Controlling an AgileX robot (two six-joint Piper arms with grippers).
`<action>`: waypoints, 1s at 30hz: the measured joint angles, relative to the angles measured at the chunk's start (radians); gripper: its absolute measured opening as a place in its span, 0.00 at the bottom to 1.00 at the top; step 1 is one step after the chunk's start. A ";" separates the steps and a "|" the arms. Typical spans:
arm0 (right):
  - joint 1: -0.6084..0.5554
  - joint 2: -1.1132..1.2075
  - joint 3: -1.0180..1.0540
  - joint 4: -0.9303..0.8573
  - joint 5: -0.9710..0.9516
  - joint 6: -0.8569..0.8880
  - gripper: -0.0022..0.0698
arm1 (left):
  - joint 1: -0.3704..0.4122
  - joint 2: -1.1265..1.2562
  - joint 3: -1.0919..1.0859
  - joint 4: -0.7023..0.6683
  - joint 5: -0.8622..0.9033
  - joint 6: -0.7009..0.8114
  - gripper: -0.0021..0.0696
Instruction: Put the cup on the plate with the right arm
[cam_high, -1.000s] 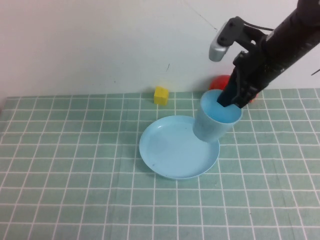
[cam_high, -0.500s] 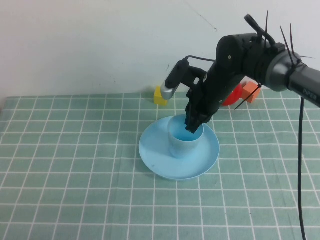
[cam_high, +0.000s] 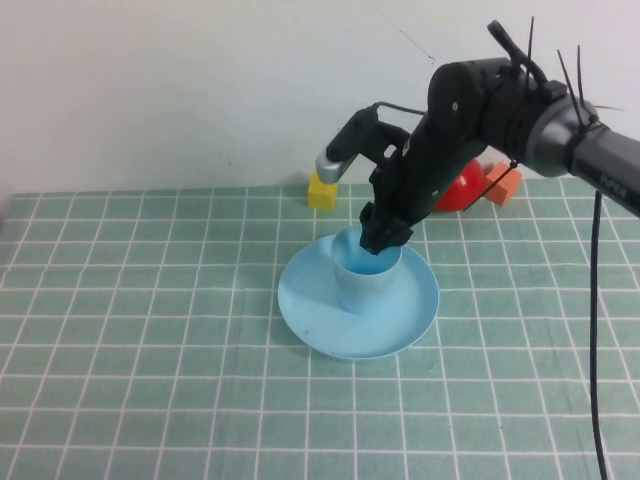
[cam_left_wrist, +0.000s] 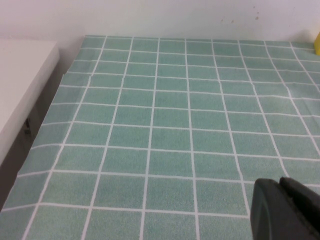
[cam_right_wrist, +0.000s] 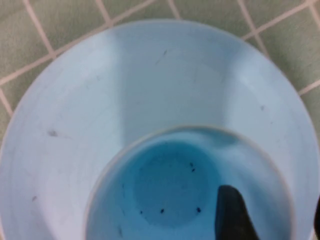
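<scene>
Cup (cam_high: 366, 277) sits upright on the plate (cam_high: 322, 322), a little toward the plate's far side, near the middle of the table (cam_high: 150, 380) and closer to its far edge. The right arm (cam_high: 500, 110) reaches in from the right edge, elbow high, forearm sloping down and left, cables trailing off its upper links. At its tip the right gripper (cam_high: 381, 235) angles down onto the cup's far rim; the wrist view shows one finger (cam_right_wrist: 231, 214) dipping inside the cup (cam_right_wrist: 187, 190), the other just showing at the frame's edge outside the wall, so the jaws straddle the rim loosely, opening and no longer pinching it. The plate (cam_right_wrist: 65, 115) fills that view around the cup.

Behind, along the far edge, a yellow block (cam_high: 322, 189) stands left of the arm, a red ball (cam_high: 460, 187) and an orange block (cam_high: 505, 181) sit partly behind it.

Left gripper (cam_left_wrist: 287, 210) hovers low over bare green-checked cloth (cam_left_wrist: 165, 125) near the table's left edge, its dark fingers pressed together.
</scene>
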 joint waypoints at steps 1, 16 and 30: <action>0.000 -0.002 -0.015 0.000 0.005 0.002 0.49 | 0.000 0.000 0.000 0.000 0.000 0.000 0.03; 0.000 -0.341 -0.161 -0.132 0.160 0.006 0.40 | 0.000 0.000 0.000 0.000 0.000 0.000 0.03; -0.002 -0.647 -0.164 -0.445 0.266 0.149 0.03 | 0.000 0.000 0.000 0.000 0.000 0.000 0.03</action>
